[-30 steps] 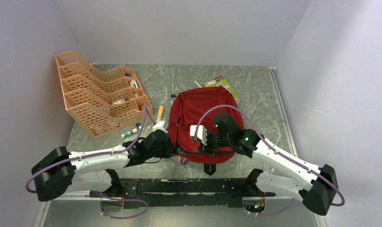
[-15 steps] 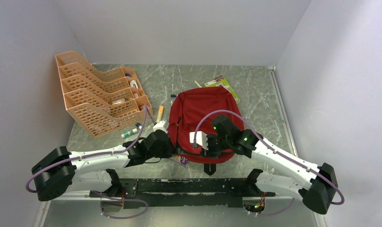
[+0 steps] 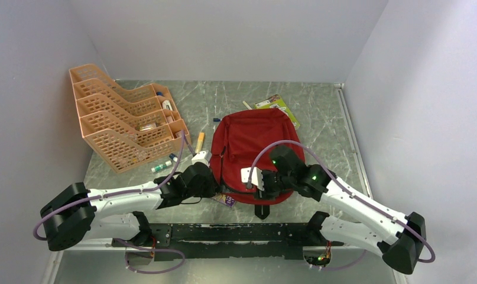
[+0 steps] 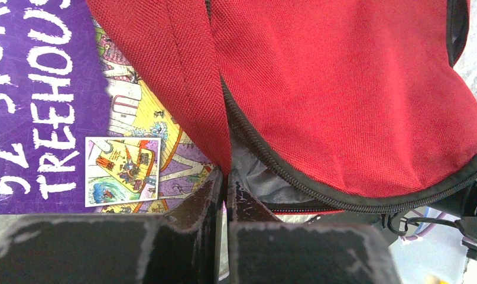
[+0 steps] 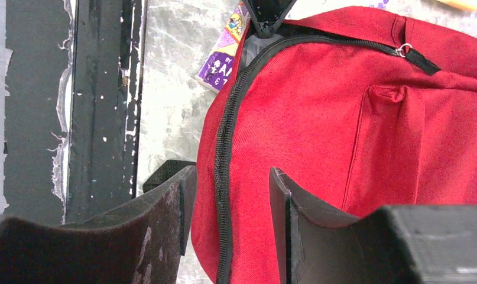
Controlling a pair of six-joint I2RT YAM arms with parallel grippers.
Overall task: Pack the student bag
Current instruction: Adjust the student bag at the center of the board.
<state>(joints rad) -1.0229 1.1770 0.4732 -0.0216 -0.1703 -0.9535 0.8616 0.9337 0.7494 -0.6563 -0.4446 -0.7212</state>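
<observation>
We see our right hand (image 5: 231, 183) with its fingers apart, straddling the black zipper (image 5: 224, 136) along the red student bag (image 5: 342, 118), perhaps just above the fabric. A purple book corner (image 5: 219, 64) peeks from beneath it, on the marbled desk (image 5: 165, 106).

The bag (image 4: 342, 89) is coarse-woven red cloth, matt, edged by a black toothed zip (image 4: 354, 207) — the book (image 4: 41, 106) has a glossy printed paper cover. The rack (image 3: 120, 127) is latticed orange plastic; the table (image 3: 318, 118), smooth grey marbling. Black right fingers (image 5: 165, 207) look scuffed, matt.
</observation>
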